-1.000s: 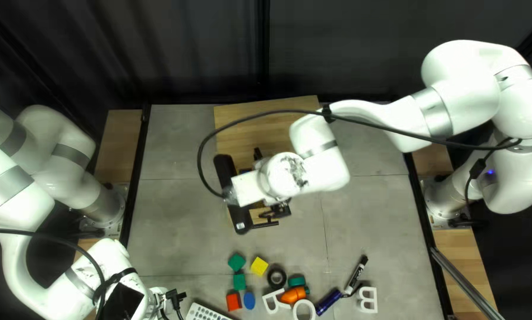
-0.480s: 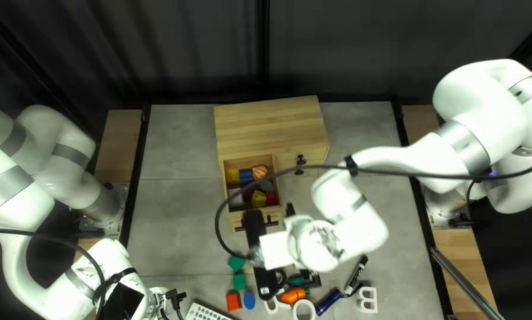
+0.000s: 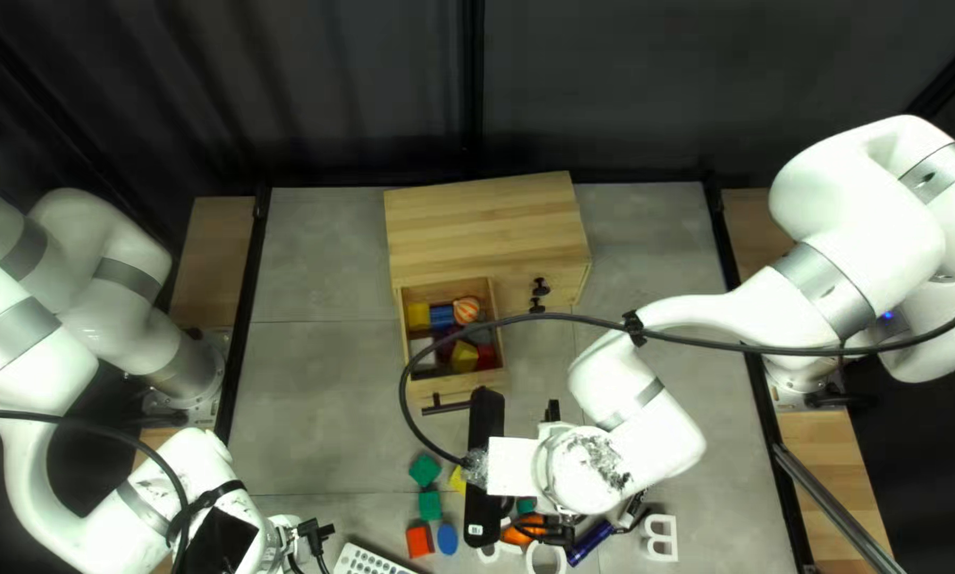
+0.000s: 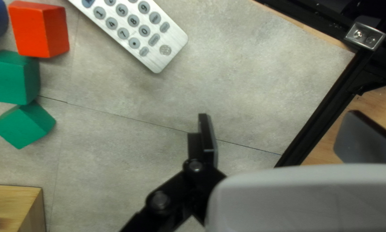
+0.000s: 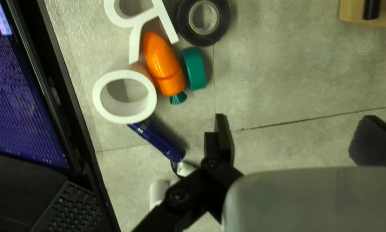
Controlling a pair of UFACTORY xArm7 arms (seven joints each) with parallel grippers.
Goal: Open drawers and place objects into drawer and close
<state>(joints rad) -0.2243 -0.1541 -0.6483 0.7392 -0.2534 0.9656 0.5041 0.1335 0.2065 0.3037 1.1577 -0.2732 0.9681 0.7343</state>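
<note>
Top left view: drawer (image 3: 433, 391) is standing open, holding blocks (image 3: 463, 357). Right claw (image 5: 295, 129), fingers apart, is moving off the drawer toward the orange toy (image 5: 162, 64); loading is probably starting. Left claw (image 4: 280, 124) is waiting, fingers also apart.

rounded white arms (image 3: 871, 218), silver bands (image 3: 823, 289), black cables (image 3: 552, 316), round screws (image 4: 160, 199) on black links (image 4: 175, 187)

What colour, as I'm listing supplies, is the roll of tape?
The roll of tape is black; the right wrist view shows it best.
</note>
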